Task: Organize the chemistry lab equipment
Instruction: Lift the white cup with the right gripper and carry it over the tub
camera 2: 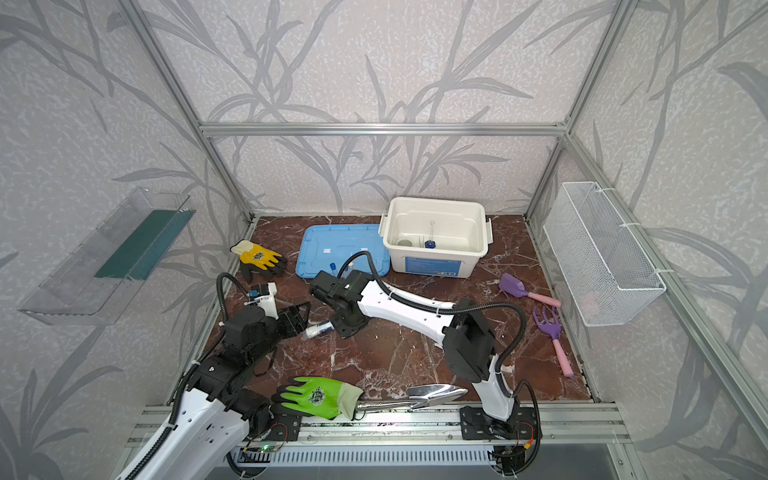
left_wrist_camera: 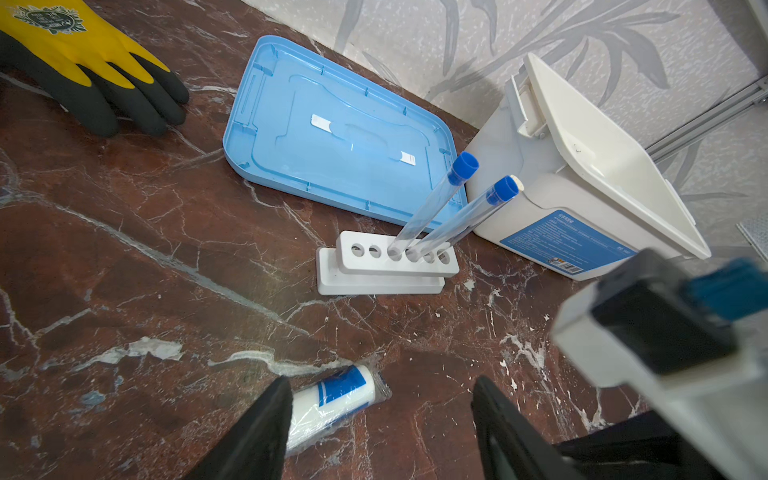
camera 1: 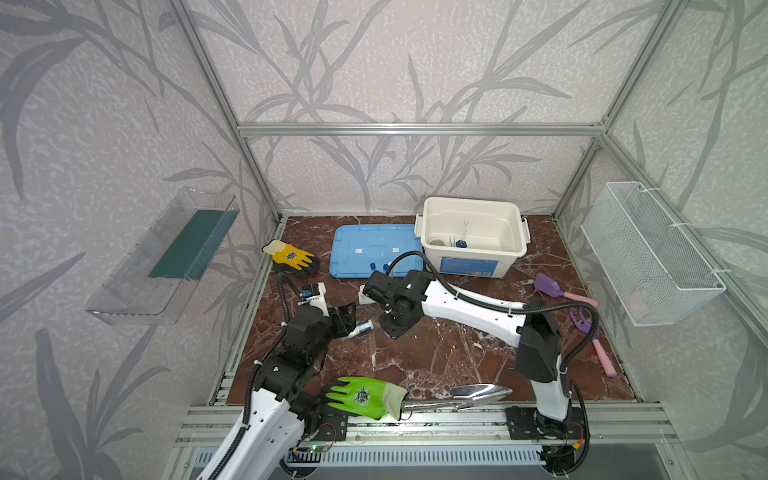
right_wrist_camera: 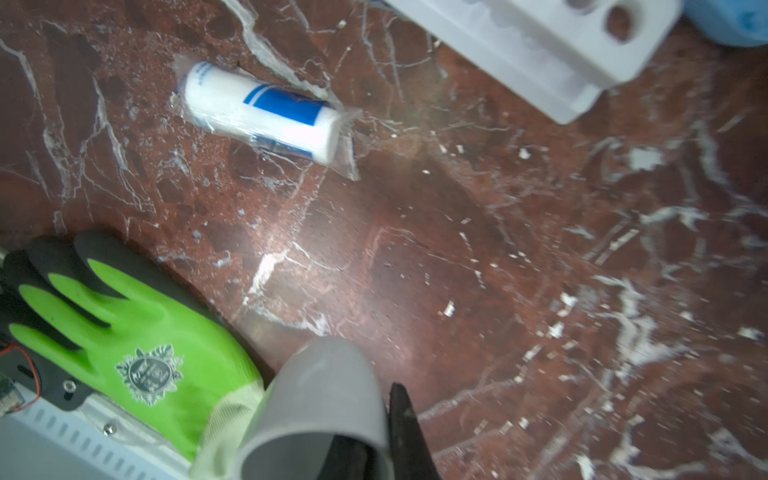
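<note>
A: Where's the grey cup [right_wrist_camera: 320, 395]?
B: Lifted off the desk, it seems, pinched by its wall in the right gripper [right_wrist_camera: 376, 419], clamped narrow. I judge that grip suits dropping it into the white box [camera 1: 509, 262] at the desk's back edge, where a blue-based measuring cylinder stands.
A: The rack?
B: The white six-hole rack [left_wrist_camera: 386, 266] stands just before the blue lid [left_wrist_camera: 291, 104], two test tubes [left_wrist_camera: 432, 203] leaning in its middle holes.
A: The arms?
B: The right stretches from the front right corner to mid-desk, wrist bent down. The left gripper [left_wrist_camera: 382, 415] hangs partly open, well above a wrapped white roll [left_wrist_camera: 332, 399].
</note>
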`<state>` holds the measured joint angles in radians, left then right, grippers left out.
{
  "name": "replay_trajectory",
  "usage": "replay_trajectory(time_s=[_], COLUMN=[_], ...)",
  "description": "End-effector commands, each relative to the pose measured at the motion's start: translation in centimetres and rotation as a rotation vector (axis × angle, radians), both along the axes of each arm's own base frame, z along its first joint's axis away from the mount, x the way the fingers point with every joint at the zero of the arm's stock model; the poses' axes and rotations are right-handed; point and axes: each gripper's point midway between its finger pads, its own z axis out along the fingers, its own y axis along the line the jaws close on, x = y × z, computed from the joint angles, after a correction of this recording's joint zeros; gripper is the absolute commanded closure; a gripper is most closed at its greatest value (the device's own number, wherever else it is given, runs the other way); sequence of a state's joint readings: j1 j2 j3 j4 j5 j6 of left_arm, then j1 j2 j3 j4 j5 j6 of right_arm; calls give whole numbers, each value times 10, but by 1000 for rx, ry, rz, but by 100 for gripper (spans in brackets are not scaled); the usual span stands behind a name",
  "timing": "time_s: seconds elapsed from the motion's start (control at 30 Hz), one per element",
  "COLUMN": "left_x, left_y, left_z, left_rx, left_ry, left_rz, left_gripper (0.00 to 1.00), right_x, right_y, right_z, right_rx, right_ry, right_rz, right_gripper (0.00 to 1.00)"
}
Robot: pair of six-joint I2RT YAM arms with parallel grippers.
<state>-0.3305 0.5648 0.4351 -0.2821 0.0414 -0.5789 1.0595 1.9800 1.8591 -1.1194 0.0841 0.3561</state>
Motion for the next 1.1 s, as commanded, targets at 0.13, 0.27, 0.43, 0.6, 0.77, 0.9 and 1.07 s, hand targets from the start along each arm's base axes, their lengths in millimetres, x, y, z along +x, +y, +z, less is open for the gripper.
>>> replay_trajectory(time_s=[0.13,0.27,0.43,0.6,0.77,0.9,1.07], left_x=[22,28,30,36,42,44,46], left_y=[-17,-27,-44,-60,-64,-67,-65], left_z=[34,47,65,72,87,89,87], left_rx=[46,104,193,236,260,292,302], left_ry=[-79,-103,-138,-147,-184,-169,-156], left_rz=[-74,-105,-153,-199,-213,-235,-223], left_gripper=[31,31,31,31,31,31,31], right_x=[29,50,81,123,171,209,245], right_y=[-89,-108,-126,-150,-184,-209,-238], right_z=[64,89,129,162,162,145,124], right_rx=[-150,-140,-107,-62,-60,-23,-12], right_ry=[-83,-136,-210,-316,-351,-323,-301], right_rz=[3,-59,-124,-204,-324,-414,-502], right_gripper=[99,99,99,99,99,100,100])
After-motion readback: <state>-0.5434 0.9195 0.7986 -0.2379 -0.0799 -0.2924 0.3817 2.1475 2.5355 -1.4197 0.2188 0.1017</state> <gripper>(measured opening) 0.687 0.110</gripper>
